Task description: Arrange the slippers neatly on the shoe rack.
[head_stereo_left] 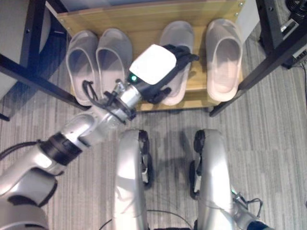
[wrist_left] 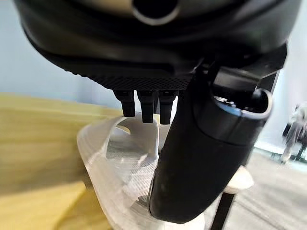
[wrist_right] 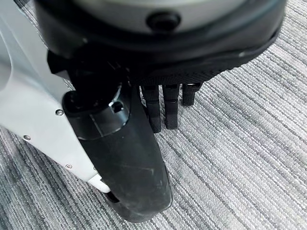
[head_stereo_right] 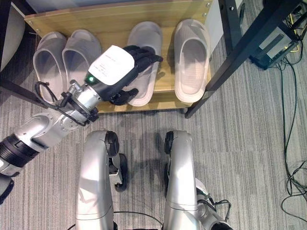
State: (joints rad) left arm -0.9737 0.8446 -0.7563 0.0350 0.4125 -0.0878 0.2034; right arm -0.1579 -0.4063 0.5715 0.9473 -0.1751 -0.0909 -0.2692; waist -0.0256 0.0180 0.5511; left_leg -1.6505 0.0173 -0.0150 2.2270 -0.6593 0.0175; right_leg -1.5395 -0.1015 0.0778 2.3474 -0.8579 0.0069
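Note:
Several pale grey slippers lie toes inward on the low wooden shoe rack point(head_stereo_left: 139, 21). One pair point(head_stereo_left: 81, 64) point(head_stereo_left: 114, 55) sits side by side at the left. Further right are a third slipper point(head_stereo_left: 178, 33) and a fourth slipper point(head_stereo_left: 223, 57), with a gap between them. My left hand point(head_stereo_left: 153, 64) lies over the third slipper, fingers relaxed across its strap and thumb by its heel edge. Its wrist view shows that slipper point(wrist_left: 120, 163) right under the thumb point(wrist_left: 201, 158). My right hand point(wrist_right: 144, 158) hangs low over the carpet, fingers relaxed and holding nothing.
Black metal frame bars slant past the rack on the left point(head_stereo_left: 29, 72) and on the right point(head_stereo_left: 268, 62). A dark box point(head_stereo_right: 276, 45) and loose cables point(head_stereo_right: 292, 182) lie on the grey striped carpet to the right.

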